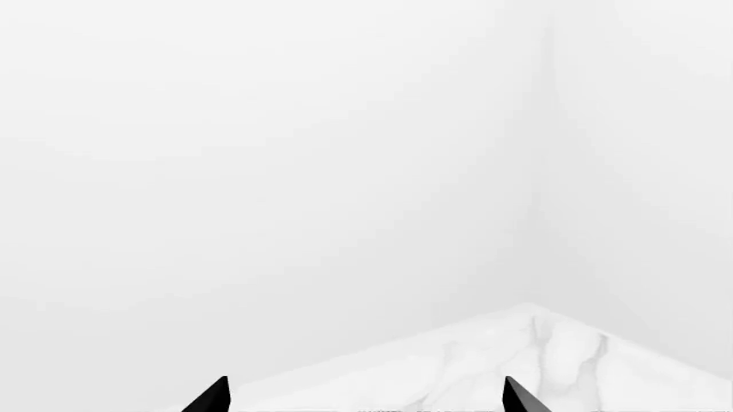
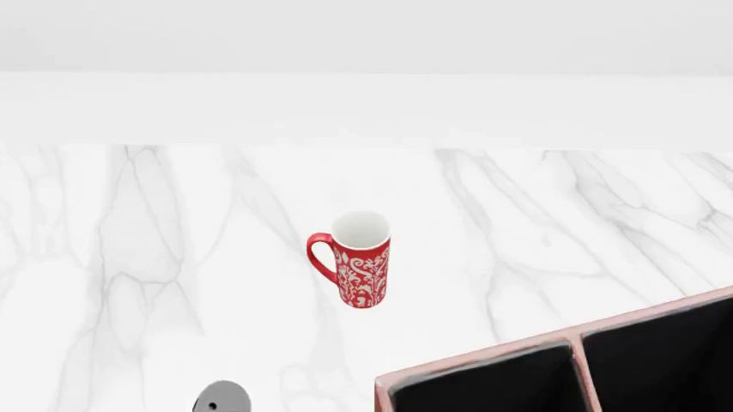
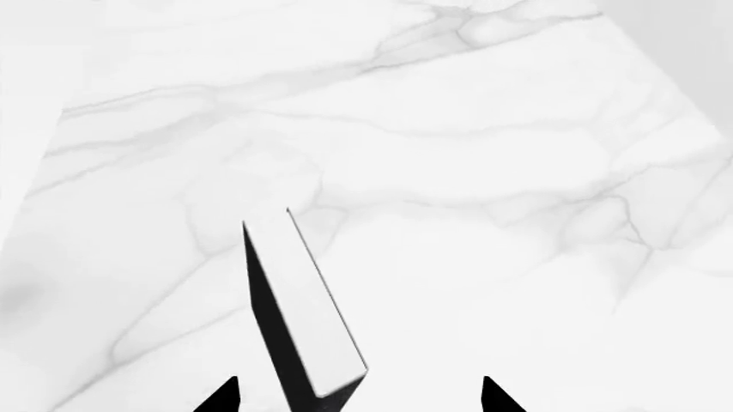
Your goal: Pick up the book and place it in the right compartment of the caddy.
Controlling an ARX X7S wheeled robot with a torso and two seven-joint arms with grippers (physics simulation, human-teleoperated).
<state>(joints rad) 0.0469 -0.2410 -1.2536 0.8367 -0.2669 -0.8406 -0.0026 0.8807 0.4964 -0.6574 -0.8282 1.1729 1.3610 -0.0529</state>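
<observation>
In the right wrist view the book (image 3: 300, 305) stands on the marble, with a black cover and white page edges. It sits between the tips of my right gripper (image 3: 360, 396), nearer one tip, and the jaws stand wide apart without touching it. The book is out of the head view. The caddy (image 2: 493, 354) shows at the lower right of the head view, with a pinkish rim and two black-lined compartments. My left gripper (image 1: 366, 399) is open and holds nothing, over a corner of the table.
A tall red patterned mug (image 2: 357, 262) with a white inside stands mid-table, beyond the caddy's left corner. A grey round arm part (image 2: 223, 397) shows at the head view's lower edge. The marble table (image 2: 137, 257) ends at a white wall behind.
</observation>
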